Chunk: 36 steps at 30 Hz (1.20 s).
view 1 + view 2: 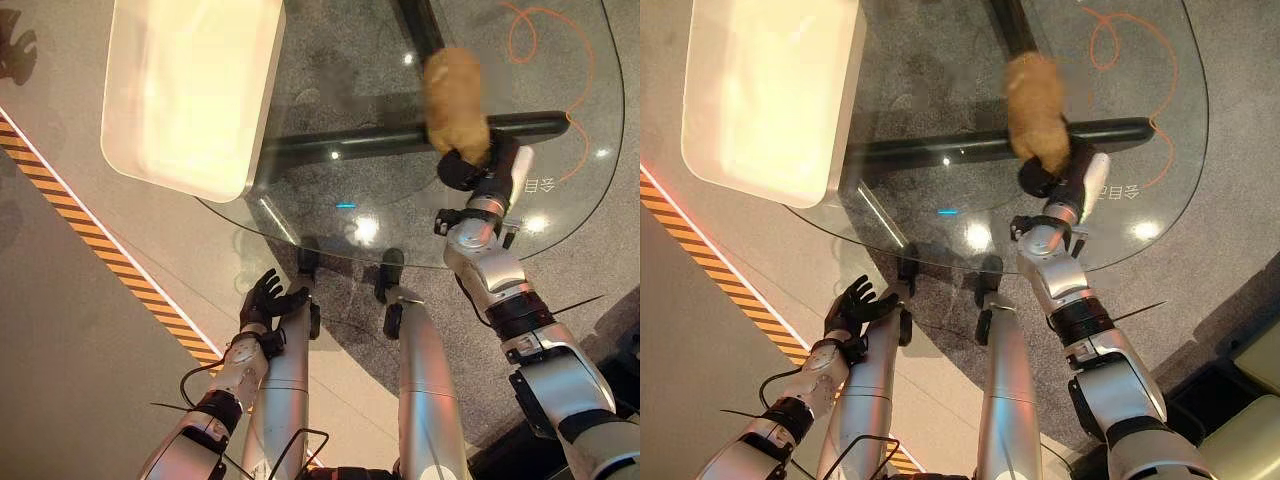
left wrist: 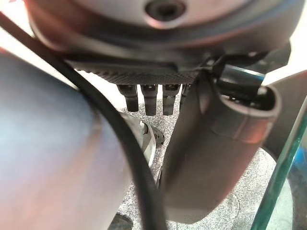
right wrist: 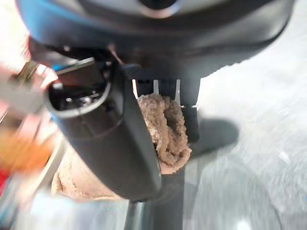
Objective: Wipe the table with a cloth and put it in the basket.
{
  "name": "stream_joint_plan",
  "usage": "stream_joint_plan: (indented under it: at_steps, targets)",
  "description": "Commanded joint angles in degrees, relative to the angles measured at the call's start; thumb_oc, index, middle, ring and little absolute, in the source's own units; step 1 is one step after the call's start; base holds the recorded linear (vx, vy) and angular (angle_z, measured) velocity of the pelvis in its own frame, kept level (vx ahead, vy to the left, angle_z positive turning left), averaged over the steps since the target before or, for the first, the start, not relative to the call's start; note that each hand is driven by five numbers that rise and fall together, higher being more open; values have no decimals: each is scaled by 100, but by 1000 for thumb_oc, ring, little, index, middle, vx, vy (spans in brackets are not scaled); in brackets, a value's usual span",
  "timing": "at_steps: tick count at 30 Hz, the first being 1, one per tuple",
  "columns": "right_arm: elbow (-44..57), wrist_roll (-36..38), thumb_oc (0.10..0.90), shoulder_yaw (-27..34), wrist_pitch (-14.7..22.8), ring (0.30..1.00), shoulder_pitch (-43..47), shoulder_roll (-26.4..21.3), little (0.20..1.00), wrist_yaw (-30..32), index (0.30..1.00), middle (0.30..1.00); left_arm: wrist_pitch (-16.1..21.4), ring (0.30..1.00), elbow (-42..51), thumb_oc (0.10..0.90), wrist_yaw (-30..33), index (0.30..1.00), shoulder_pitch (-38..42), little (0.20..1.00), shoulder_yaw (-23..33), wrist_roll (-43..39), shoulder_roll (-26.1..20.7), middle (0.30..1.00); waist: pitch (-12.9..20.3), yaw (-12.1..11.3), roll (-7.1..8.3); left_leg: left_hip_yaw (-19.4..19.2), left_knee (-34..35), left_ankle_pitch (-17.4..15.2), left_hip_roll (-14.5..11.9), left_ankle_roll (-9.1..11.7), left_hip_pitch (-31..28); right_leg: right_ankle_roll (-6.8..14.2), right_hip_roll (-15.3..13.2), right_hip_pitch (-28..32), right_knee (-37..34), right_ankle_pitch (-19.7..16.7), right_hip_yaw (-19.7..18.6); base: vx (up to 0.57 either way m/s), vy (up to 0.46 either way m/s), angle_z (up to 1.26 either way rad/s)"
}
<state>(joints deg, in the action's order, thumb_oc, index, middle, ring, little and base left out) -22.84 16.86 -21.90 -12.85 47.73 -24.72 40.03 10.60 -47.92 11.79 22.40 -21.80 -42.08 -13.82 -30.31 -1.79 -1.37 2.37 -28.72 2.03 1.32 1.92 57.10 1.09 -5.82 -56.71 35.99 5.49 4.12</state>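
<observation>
The right hand [image 1: 478, 165] reaches over the glass bench [image 1: 560, 215] from its near right edge, its fingers [image 3: 189, 120] and thumb curled tight round a tan, fluffy cloth [image 1: 455, 100]. In the right wrist view the cloth [image 3: 165, 129] bunches between the thumb and the row of fingers, with more of it hanging out behind the thumb. From the head views the free part of the cloth stretches away from the hand across the glass, toward the far side, above the dark bar [image 1: 380, 140] of the bench's frame that shows through the top; whether it lies flat on the glass or is lifted just off it cannot be told. A pale, rounded-corner basket [image 1: 190, 90] sits at the bench's far left, well apart from the cloth. An orange printed line loops across the far right of the glass. The left hand [image 1: 268, 300] hangs low beside the bench's near left edge, off the glass, holding nothing, its fingers [image 2: 149, 98] straight and spread apart.
</observation>
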Motion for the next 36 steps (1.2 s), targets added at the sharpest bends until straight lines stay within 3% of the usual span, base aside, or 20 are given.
stream_joint_plan:
  at_steps: [1,15,27,36]
  targets:
    - [1062,-815,100,-102,45,300,191,-189,200,-541,300,300,-16,900,80,800,16,900,-1051,900,-267,165,300,900,52,-94,-121,-645,-558,-930,299,-552,-141,10,193,-10,-618,-665,276,0,0,0]
    - [1155,-1715,100,-1205,-467,300,224,128,200,-1927,300,300,53,900,13,800,-159,900,-1062,900,-289,262,233,900,52,-171,-151,-680,-431,-827,274,-498,-207,21,137,61,-706,-651,368,-3,-1,1]
    - [1445,-1872,100,-1685,-321,300,270,-38,200,-2983,300,300,-34,900,102,800,-147,900,-1030,900,-348,262,89,900,52,-193,-122,-687,-375,-798,255,-480,-255,73,107,116,-780,-685,424,0,0,0]
    - [1592,-1715,100,-1708,-210,300,200,-292,200,-2913,300,300,-141,900,156,800,-151,900,-1023,900,-340,216,-39,900,52,-187,-98,-686,-422,-812,230,-475,-240,107,68,104,-734,-694,444,10,-15,6]
